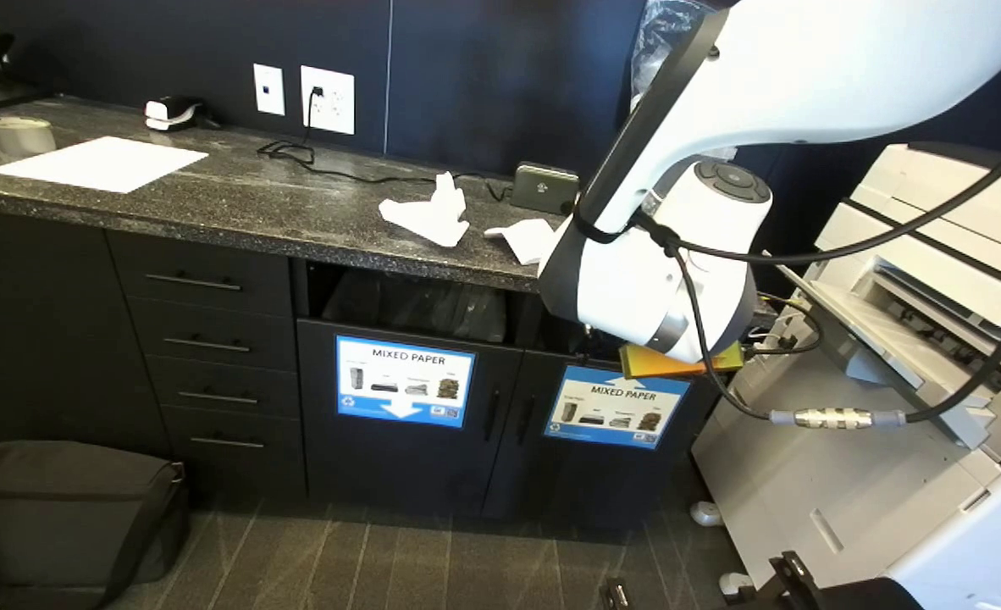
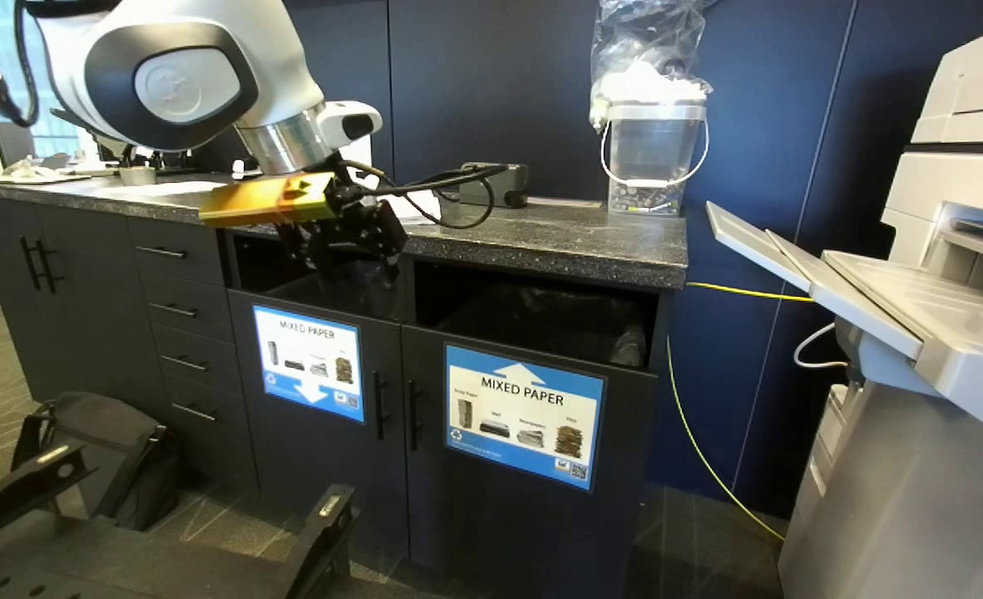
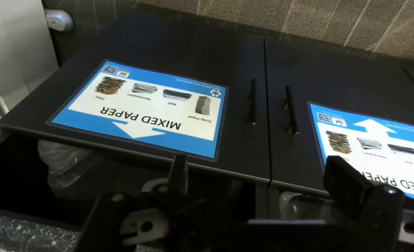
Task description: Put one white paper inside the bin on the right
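Two crumpled white papers, a larger one and a smaller one, lie on the dark counter near its front edge. White paper also shows behind the gripper, partly hidden. A flat white sheet lies further left. The right bin is a dark lined opening below the counter's end; its liner shows in the wrist view. My gripper is in front of the counter edge by the left bin's opening. In the wrist view the gripper is open, with nothing between its fingertips.
The left bin opening has its own mixed-paper sign. A small grey box with a cable stands behind the papers. A clear bucket stands at the counter's end. A printer stands to the right.
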`<act>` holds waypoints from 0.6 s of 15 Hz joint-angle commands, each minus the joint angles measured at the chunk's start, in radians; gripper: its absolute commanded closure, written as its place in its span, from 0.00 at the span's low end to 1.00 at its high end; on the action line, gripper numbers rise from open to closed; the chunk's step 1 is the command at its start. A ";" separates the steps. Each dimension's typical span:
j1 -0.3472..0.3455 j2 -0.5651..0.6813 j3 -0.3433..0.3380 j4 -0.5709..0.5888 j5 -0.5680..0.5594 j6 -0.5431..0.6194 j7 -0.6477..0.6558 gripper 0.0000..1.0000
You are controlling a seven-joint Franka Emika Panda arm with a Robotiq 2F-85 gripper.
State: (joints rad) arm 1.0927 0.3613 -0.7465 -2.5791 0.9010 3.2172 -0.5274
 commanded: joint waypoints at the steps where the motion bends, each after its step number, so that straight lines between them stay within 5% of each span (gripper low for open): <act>1: 0.267 0.045 -0.270 0.021 -0.074 -0.171 0.085 0.00; 5: 0.522 0.053 -0.582 0.025 -0.364 -0.502 0.246 0.00; 9: 0.782 0.022 -0.888 0.055 -0.552 -0.802 0.238 0.00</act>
State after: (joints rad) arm 1.7033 0.3882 -1.4404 -2.5476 0.4401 2.5706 -0.2837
